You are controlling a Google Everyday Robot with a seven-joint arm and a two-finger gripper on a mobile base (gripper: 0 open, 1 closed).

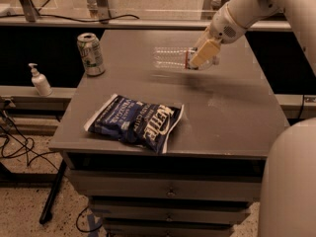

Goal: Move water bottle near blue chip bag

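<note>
The water bottle point(170, 58), clear and ribbed with a red label band, lies horizontally at the back of the grey table point(232, 117). It is held a little above the surface, with a soft shadow under it. My gripper point(203, 55) comes in from the upper right and is shut on the bottle's right end. The blue chip bag point(136, 122) lies flat near the table's front left edge, well in front of and left of the bottle.
A silver-green drink can point(91, 53) stands at the table's back left. A white pump bottle point(39, 80) stands on a ledge left of the table. My white body point(291, 181) fills the lower right. Cables lie on the floor at left.
</note>
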